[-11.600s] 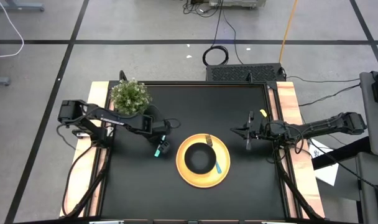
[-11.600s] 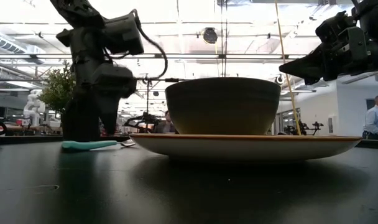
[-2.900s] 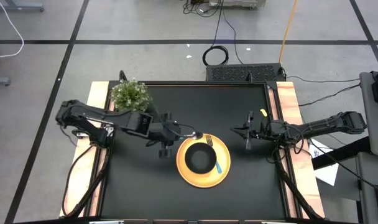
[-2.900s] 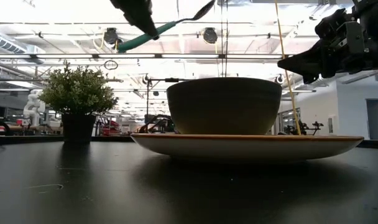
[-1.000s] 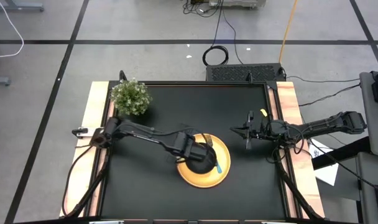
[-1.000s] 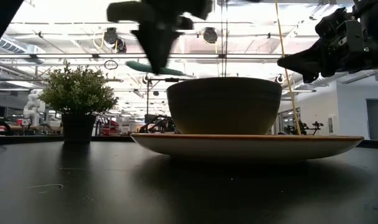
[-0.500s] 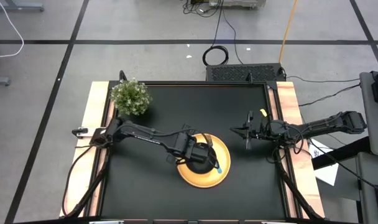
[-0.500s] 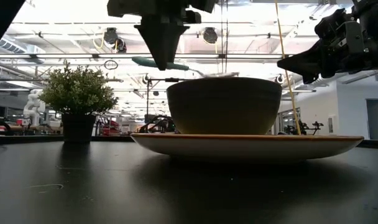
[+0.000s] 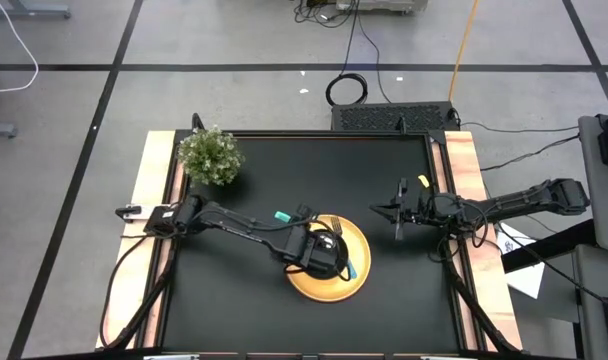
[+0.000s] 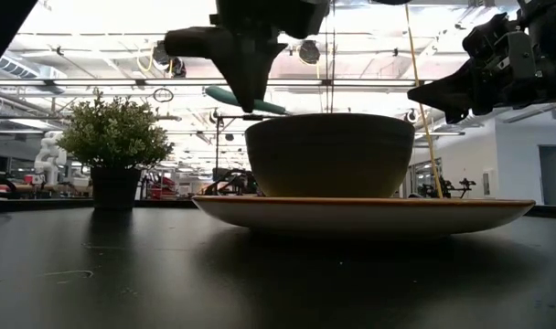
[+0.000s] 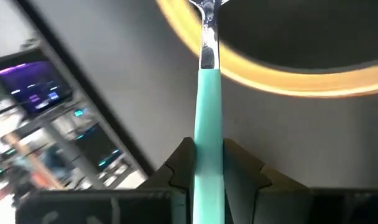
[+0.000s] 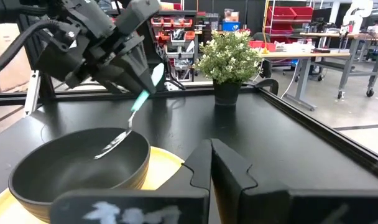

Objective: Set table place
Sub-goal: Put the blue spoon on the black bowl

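The spoon (image 12: pixel 128 121) hangs tilted over the bowl (image 9: pixel 325 258), its teal handle pinched between the closed fingers of the left gripper (image 11: pixel 207 163) and its metal end dipping down inside the bowl's rim; from the right wrist view I cannot tell whether the tip touches the inside. The handle sticks out behind the fingers, up and away from the bowl toward the table's (image 9: pixel 234 300) left side. The black bowl sits in the middle of the yellow plate (image 9: pixel 356 281), which lies near the middle of the table, a little toward the front edge. The fork (image 9: pixel 346 255) lies on the plate just beside the bowl, on the side toward the right arm, prongs toward the table's back edge. The left arm reaches across from the left wooden strip to the plate. The plant (image 9: pixel 210 155) stands in the back left corner, well apart from the plate. The right gripper (image 9: pixel 400 214) hovers near the right edge, its fingers together and holding nothing.
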Robot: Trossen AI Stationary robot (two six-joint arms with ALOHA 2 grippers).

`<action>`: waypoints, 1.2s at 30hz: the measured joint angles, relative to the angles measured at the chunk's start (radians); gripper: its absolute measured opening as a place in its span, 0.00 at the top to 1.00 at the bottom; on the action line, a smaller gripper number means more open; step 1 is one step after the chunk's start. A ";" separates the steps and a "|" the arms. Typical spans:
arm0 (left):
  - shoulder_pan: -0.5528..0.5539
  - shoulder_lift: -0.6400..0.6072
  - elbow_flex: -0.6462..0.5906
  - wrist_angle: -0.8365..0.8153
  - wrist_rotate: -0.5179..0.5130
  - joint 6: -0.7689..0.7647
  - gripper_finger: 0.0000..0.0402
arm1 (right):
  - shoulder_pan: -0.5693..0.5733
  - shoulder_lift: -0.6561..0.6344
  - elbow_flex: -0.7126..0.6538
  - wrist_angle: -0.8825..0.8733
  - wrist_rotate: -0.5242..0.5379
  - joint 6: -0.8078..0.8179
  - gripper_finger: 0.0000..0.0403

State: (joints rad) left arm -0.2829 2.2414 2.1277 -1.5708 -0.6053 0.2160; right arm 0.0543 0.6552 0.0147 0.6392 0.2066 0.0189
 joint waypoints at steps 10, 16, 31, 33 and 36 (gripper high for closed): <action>-0.012 0.000 0.000 -0.001 -0.044 -0.010 0.86 | 0.000 0.001 0.000 0.000 0.000 0.000 1.00; -0.021 -0.002 -0.042 0.000 -0.049 0.002 0.86 | 0.000 0.001 0.000 0.000 0.000 0.000 1.00; -0.026 -0.001 -0.150 0.002 -0.130 -0.015 0.86 | 0.000 0.001 0.000 0.001 0.000 0.030 1.00; -0.031 -0.001 -0.150 0.001 -0.130 -0.014 0.86 | 0.000 0.001 0.000 0.001 0.000 0.030 1.00; -0.034 -0.001 -0.150 0.002 -0.129 -0.014 0.86 | 0.000 0.001 0.000 0.000 0.000 0.030 1.00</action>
State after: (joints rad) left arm -0.3168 2.2406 1.9781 -1.5690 -0.7345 0.2025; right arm 0.0543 0.6567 0.0149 0.6396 0.2070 0.0486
